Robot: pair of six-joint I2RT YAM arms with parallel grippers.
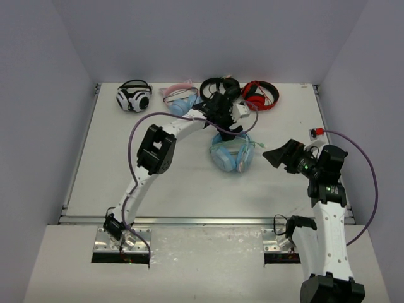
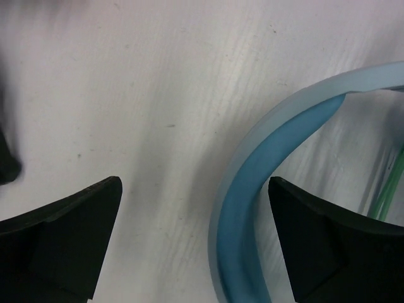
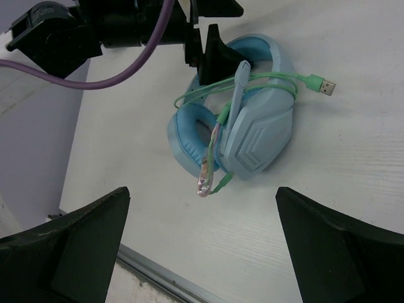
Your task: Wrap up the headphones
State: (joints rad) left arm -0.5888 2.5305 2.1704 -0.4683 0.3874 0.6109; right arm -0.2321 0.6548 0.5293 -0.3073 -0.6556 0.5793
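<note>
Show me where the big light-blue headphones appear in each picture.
Top external: headphones at centre of the table, below the left claw.
Left wrist: only their headband, right side, between the fingers.
Right wrist: headphones upper centre.
Shared landmark: the pale-green cable.

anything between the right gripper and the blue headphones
Nothing visible: only bare table lies between the right gripper and the headphones. The left gripper stands open astride the headband, out of that path.

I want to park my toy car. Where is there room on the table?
Bare table left of the left arm, in front of the white-and-black pair. More between the headphones and near edge. Crowded at the back, around the red pair and left gripper.
</note>
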